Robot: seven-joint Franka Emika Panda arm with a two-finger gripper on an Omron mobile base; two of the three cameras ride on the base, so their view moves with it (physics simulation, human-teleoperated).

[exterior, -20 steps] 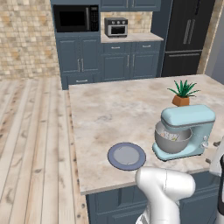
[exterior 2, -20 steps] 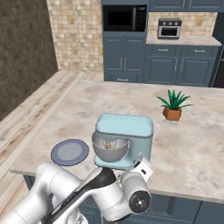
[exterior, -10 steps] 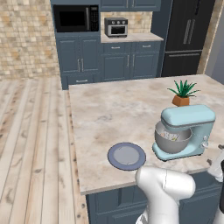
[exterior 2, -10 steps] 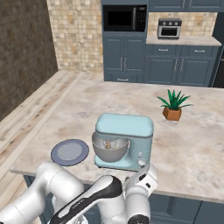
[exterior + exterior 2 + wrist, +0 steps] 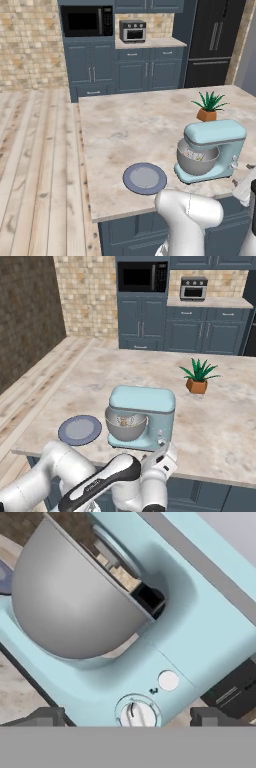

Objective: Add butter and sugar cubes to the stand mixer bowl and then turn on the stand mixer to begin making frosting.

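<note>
Gripper (image 5: pixel 129 717): jaws are held wide open, nothing gripped, just in front of the stand mixer (image 5: pixel 195 622) knob (image 5: pixel 137 712).
Stand mixer bowl (image 5: pixel 70 607): seated under the mixer head.
Plate (image 5: pixel 144 178): beside the mixer.

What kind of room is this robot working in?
A home kitchen, by the look of it: a marble-topped island with a stand mixer, and a built-in microwave among dark blue cabinets.

clear: counter (image 5: pixel 120 130) left | blocked: stand mixer (image 5: pixel 215 150), plant (image 5: pixel 208 106) right
</note>
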